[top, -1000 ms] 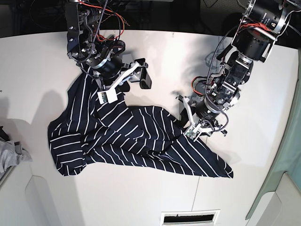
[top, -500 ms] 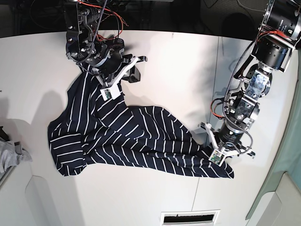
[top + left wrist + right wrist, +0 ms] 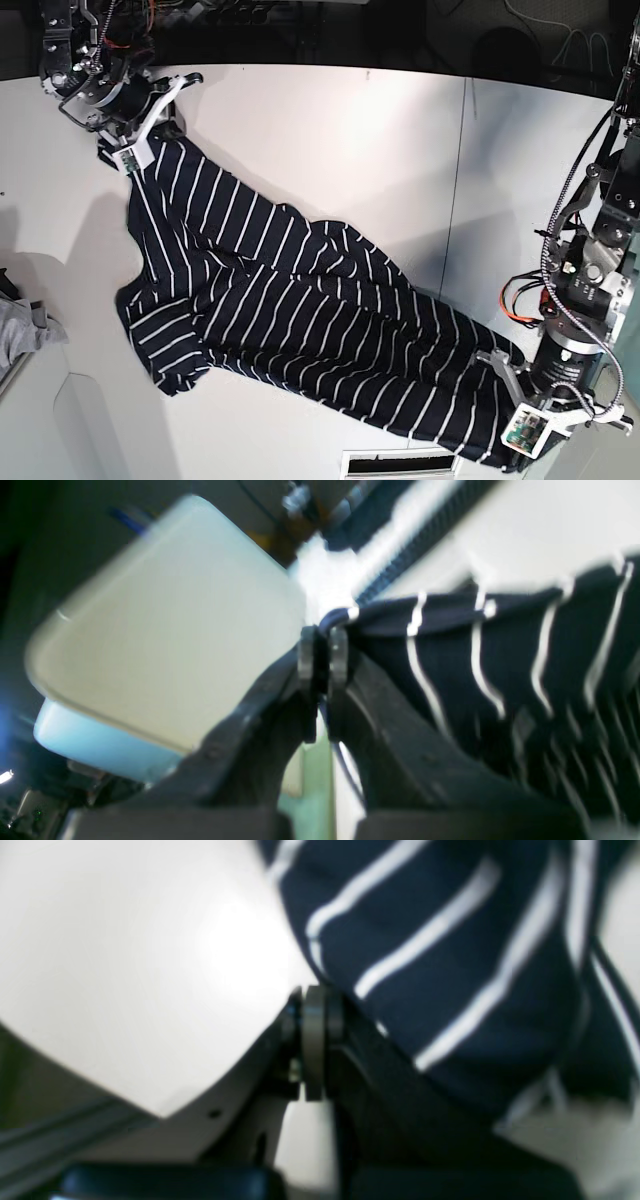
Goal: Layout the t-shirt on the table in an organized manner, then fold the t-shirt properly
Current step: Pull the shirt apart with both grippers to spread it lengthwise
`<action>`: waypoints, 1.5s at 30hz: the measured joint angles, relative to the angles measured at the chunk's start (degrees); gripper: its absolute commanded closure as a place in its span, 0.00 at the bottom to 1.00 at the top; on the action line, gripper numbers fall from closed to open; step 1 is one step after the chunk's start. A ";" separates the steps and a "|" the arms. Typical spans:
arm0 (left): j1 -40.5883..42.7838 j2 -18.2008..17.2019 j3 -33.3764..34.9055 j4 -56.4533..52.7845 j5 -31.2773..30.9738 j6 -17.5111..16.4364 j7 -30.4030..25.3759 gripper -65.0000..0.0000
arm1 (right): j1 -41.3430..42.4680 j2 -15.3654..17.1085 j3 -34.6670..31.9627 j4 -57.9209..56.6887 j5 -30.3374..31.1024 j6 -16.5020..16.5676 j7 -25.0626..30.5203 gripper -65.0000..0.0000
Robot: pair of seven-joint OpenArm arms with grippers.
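We see the shirt (image 3: 300, 330) stretched diagonally across the white worktop (image 3: 340, 140), our left tool (image 3: 522, 432) clamped on its near corner, our right tool (image 3: 135, 150) clamped on its far corner.

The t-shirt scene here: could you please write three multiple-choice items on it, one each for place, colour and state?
1. Where does the left gripper hold the t-shirt in the base view?
A. near right corner
B. far left
C. middle

2. What colour are the shirt's stripes?
A. red
B. white
C. yellow

3. How does the shirt lie on the table?
A. folded square
B. balled up
C. stretched between both grippers

Answers: 1 A, the left gripper pinches its lower-right end; 2 B, thin white lines on navy; 3 C, the right gripper pinches the far-left end.
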State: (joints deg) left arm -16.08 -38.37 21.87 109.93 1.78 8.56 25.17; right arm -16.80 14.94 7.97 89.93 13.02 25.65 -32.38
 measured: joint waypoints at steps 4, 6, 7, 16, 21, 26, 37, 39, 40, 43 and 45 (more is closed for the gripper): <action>-4.00 1.99 -2.12 -6.38 -4.63 -4.24 -3.61 1.00 | -0.02 0.61 5.57 -0.28 0.70 -0.42 -1.05 1.00; -7.91 5.75 -2.10 -15.50 -6.38 -9.60 -5.16 1.00 | -0.17 0.61 8.37 -0.39 2.23 -1.05 -1.57 1.00; -10.23 7.96 -2.08 -21.51 -6.91 -11.56 -6.32 1.00 | -0.35 0.66 9.51 -0.48 3.63 -1.18 -1.79 1.00; -32.46 21.53 -2.34 -75.69 -10.67 -23.30 -17.73 0.48 | -0.37 -2.43 11.26 -0.42 6.69 -1.03 -3.28 1.00; -32.17 17.14 -2.32 -77.05 -23.93 -24.26 -6.01 0.42 | -0.35 -4.98 11.26 -0.42 6.69 -1.03 -2.97 1.00; -31.34 8.90 -2.60 -65.99 -32.33 -31.39 -2.12 0.42 | -0.33 -5.11 11.26 -0.26 7.10 -1.01 -2.91 0.70; -13.42 2.95 -2.43 -63.43 -27.43 -26.29 -8.61 0.42 | 0.94 -5.25 23.30 -0.22 12.72 -1.46 -3.08 0.63; -11.98 4.37 -2.43 -63.21 -27.74 -25.73 -9.64 0.42 | 1.44 -4.46 26.36 -0.22 14.91 -1.60 -3.04 0.63; -11.34 5.16 -2.43 -63.14 -27.89 -25.79 -10.14 0.42 | 1.55 -4.13 27.61 -0.20 15.45 -1.57 -3.04 0.63; -9.79 6.91 -2.43 -64.30 -27.56 -25.73 -10.49 0.42 | 1.51 -3.98 31.08 -0.22 16.39 -1.60 -3.41 0.60; -9.60 8.28 -2.43 -66.45 -27.10 -24.63 -12.79 0.42 | 1.40 -4.00 32.26 -0.22 17.42 -1.60 -3.91 0.51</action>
State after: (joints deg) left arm -25.67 -30.09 19.44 43.48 -25.32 -16.08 12.38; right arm -15.40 10.94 40.23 89.71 30.44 24.05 -36.29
